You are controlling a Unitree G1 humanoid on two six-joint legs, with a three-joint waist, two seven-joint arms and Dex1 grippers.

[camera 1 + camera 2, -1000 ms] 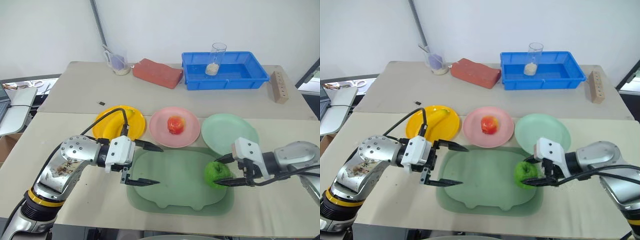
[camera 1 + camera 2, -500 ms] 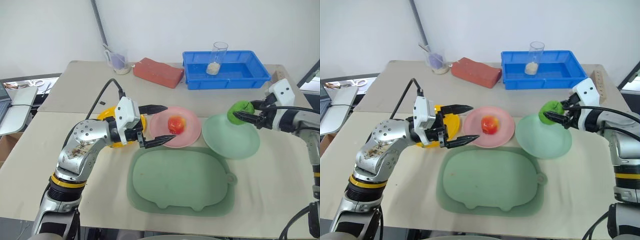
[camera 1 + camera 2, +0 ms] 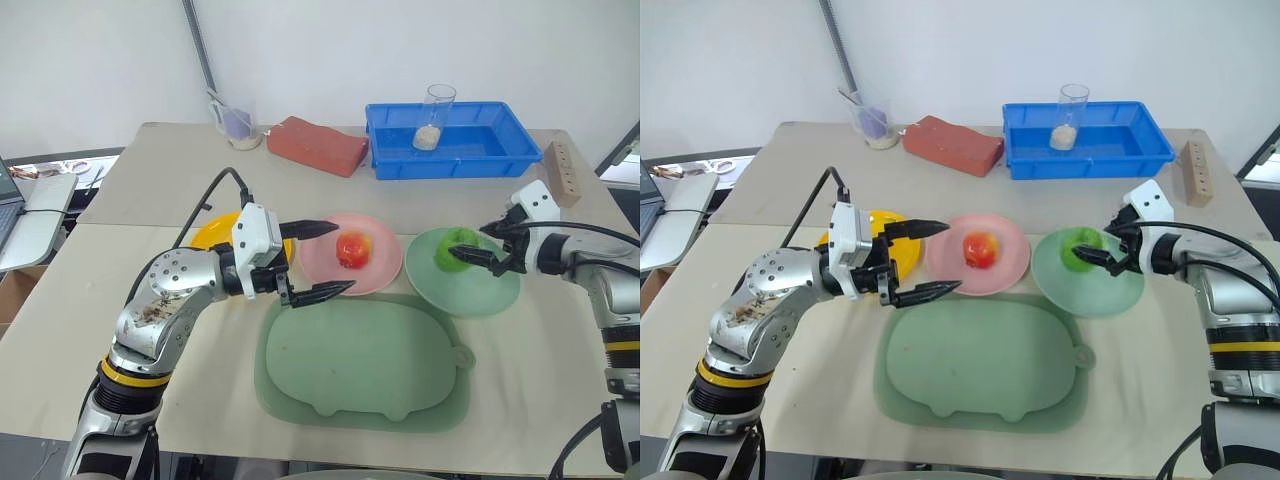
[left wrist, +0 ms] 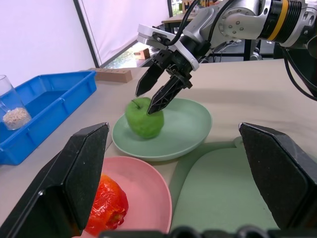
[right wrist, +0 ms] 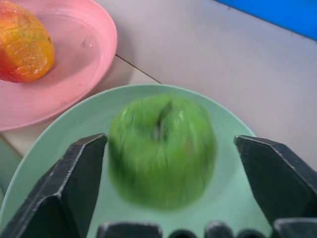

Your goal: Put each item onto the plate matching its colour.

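The green apple (image 3: 450, 248) sits upright on the pale green plate (image 3: 482, 292). My right gripper (image 3: 468, 245) is open around it, and its fingers (image 5: 74, 183) stand to either side of the apple (image 5: 161, 148) with a gap. The red-orange fruit (image 3: 351, 249) lies on the pink plate (image 3: 378, 272). My left gripper (image 3: 342, 258) hovers open and empty at the left side of the pink plate, pointing towards the apple. It covers much of the yellow plate (image 3: 212, 232), and the banana is hidden behind it.
A large dull-green tray (image 3: 360, 362) lies in front of the plates. At the back stand a blue bin (image 3: 480, 150) holding a glass cup (image 3: 433, 118), a red brick (image 3: 315, 146), a small cup (image 3: 236, 126) and a wooden block (image 3: 558, 173).
My right gripper carried the apple from the tray up to the pale green plate and opened; the apple now rests there. My left gripper rose from the tray towards the pink plate.
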